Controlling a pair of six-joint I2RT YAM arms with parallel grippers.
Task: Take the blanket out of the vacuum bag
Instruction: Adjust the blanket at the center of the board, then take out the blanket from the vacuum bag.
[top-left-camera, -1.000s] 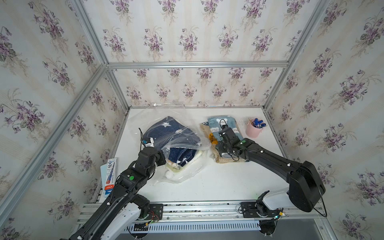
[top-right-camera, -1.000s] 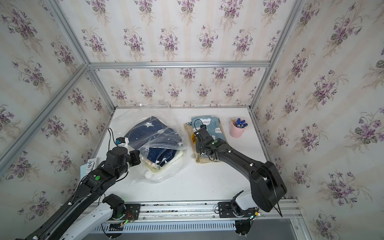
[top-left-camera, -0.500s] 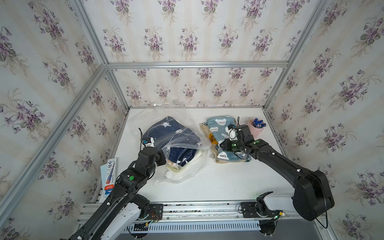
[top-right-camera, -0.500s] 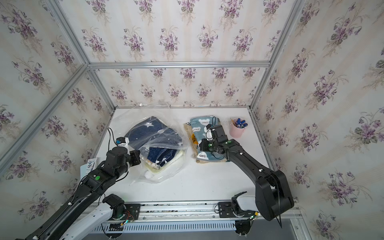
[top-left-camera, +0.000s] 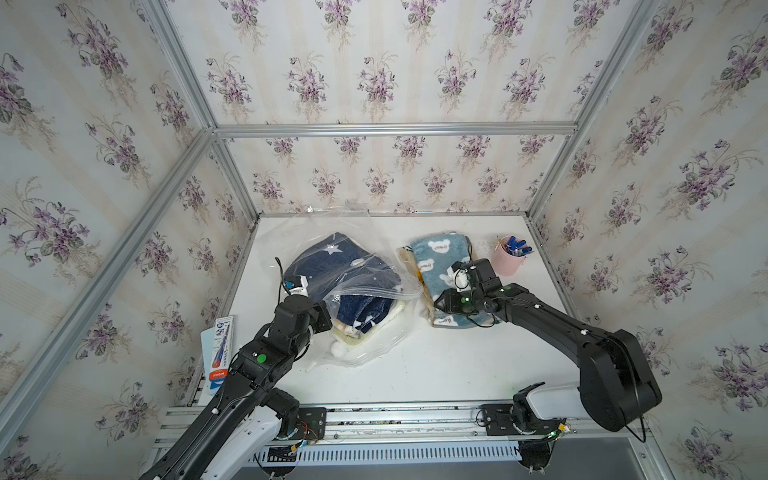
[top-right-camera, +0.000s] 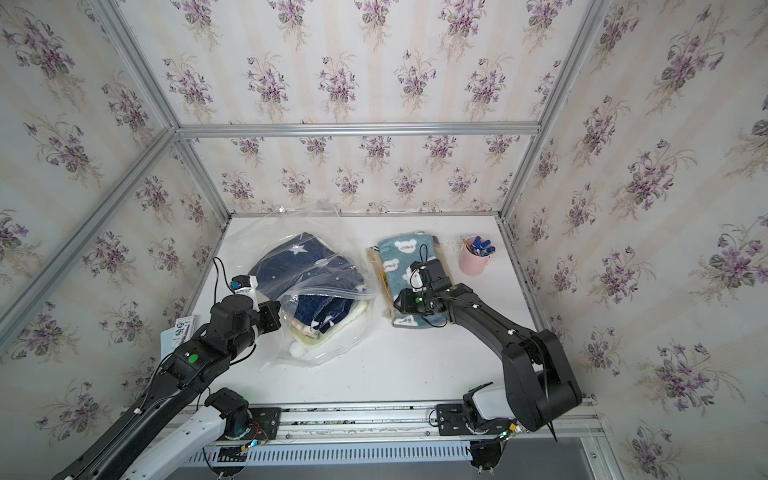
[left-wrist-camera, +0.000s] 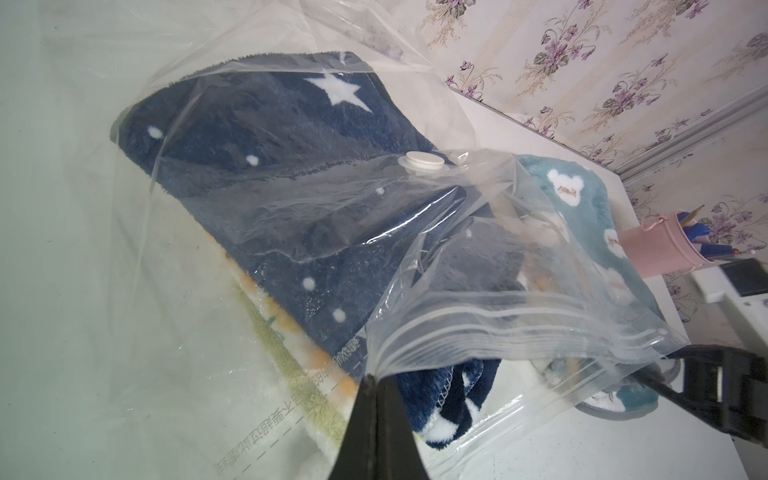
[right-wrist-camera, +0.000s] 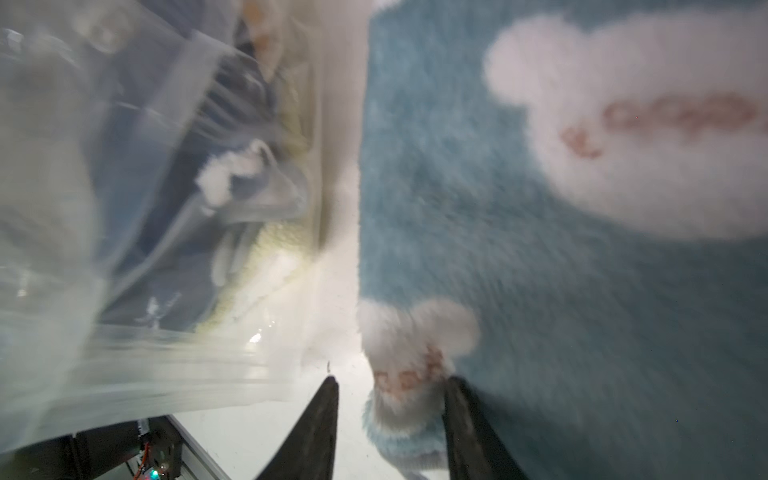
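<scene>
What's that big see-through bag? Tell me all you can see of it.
The vacuum bag is large, clear, crinkly plastic, lying on the white table beside a teal blanket. A round white valve cap sits on its upper face; a ribbed zip strip lines its open mouth. Inside lie a folded navy blanket and a cream blanket. The left gripper, shut, pinches the zip edge.
</scene>
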